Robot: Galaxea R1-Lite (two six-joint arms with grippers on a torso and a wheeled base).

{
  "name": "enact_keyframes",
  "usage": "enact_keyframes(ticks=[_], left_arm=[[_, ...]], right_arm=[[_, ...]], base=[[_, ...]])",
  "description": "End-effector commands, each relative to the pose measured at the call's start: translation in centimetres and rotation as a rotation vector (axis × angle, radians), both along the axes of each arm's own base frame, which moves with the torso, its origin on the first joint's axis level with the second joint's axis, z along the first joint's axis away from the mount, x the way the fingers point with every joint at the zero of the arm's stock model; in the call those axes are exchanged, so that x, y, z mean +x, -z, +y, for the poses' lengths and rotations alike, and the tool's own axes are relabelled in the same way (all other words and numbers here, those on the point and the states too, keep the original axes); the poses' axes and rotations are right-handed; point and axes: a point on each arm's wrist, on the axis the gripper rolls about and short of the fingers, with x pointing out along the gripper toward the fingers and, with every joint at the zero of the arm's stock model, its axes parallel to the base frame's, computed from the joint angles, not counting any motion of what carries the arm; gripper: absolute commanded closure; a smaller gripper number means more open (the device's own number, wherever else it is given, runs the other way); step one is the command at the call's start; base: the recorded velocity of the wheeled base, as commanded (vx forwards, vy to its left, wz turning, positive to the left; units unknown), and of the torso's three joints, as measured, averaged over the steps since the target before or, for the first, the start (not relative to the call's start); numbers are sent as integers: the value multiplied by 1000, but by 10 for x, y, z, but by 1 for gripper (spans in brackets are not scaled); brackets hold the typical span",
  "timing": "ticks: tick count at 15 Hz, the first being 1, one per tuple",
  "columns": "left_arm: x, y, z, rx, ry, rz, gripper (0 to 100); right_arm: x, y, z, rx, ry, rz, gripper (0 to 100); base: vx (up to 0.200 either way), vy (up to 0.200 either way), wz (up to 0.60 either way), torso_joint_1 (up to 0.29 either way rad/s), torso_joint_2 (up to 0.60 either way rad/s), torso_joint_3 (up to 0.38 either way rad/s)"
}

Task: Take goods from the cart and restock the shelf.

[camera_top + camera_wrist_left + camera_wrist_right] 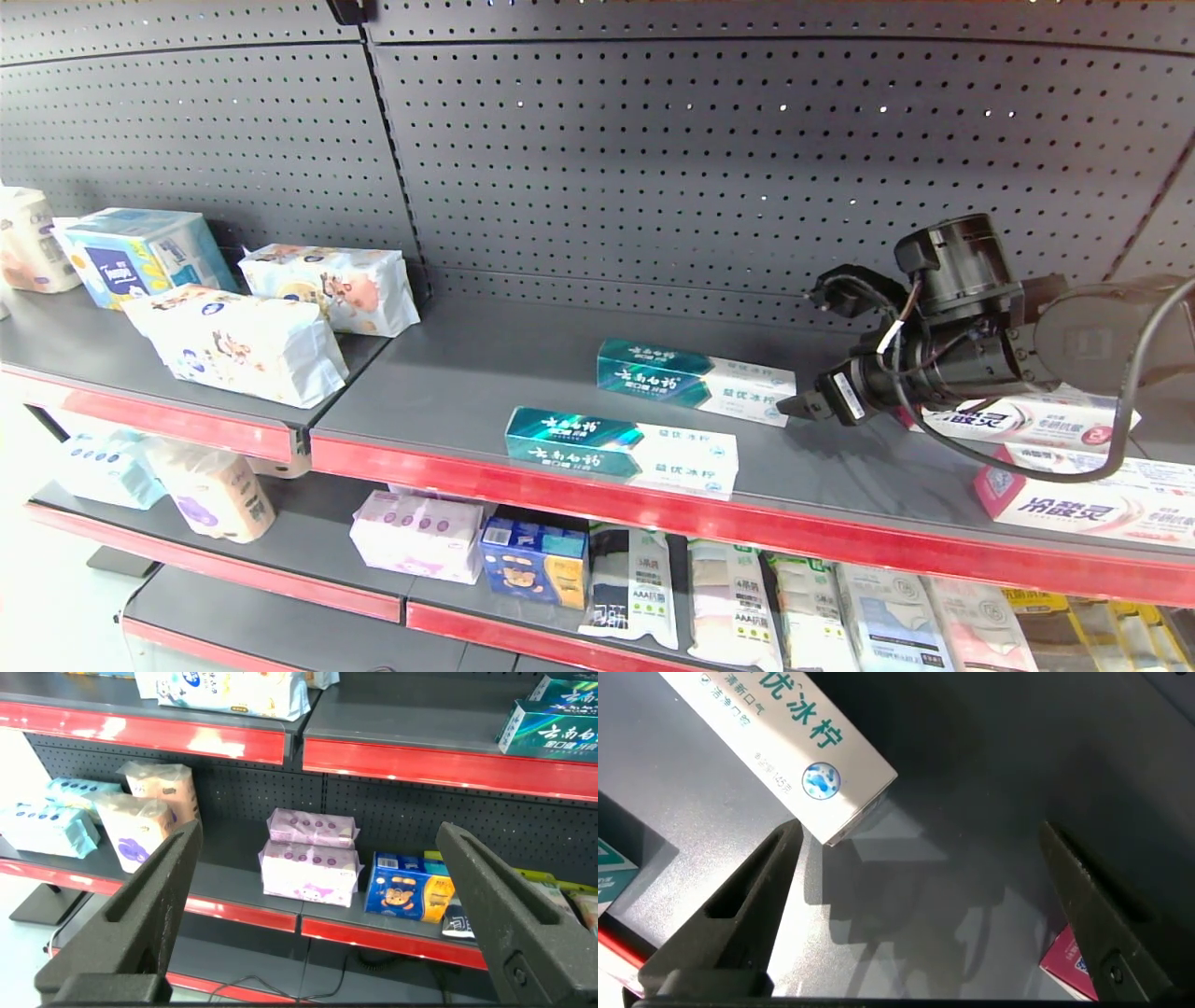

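Grey shelf (485, 364), right hand (801, 403) empty, spread wide beside teal toothpaste box (695, 380). Lift straight out; mind that box.

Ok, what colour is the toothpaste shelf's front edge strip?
Red: the front edge strip shows best in the head view.
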Motion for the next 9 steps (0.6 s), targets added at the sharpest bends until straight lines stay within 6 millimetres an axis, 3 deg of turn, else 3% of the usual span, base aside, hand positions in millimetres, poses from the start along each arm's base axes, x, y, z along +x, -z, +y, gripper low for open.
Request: enact_keyframes(ticks=[1,9], left_arm=[[0,0,0,-1,-1,0,0],[0,0,0,-1,-1,0,0]], right_arm=[[-6,-7,-3,7,-1,-17,0],[2,-12,-17,3,39,-40,0]], base=[[0,0,0,0,0,0],[0,0,0,0,0,0]])
